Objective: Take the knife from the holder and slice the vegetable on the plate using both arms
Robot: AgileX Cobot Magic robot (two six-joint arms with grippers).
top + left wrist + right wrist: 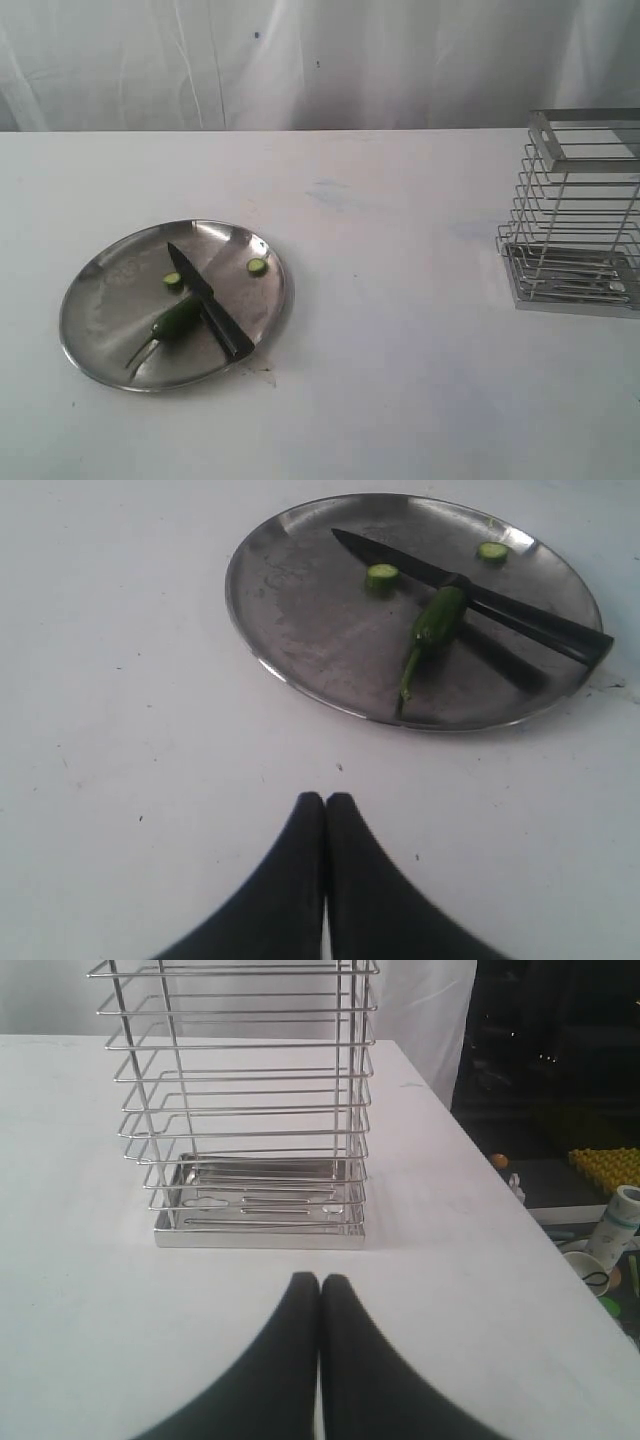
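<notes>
Knife (208, 300) lies across vegetable (178, 317) on plate (100, 300); left claw (324, 802) and right claw (320, 1282) closed, empty.

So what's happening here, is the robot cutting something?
Nothing is being held right now. The knife lies on the plate, resting across the vegetable, with two cut slices beside it. The wire holder stands empty off to the right. The left gripper and right gripper are both shut and off the plate, so the slicing looks finished or paused.
</notes>
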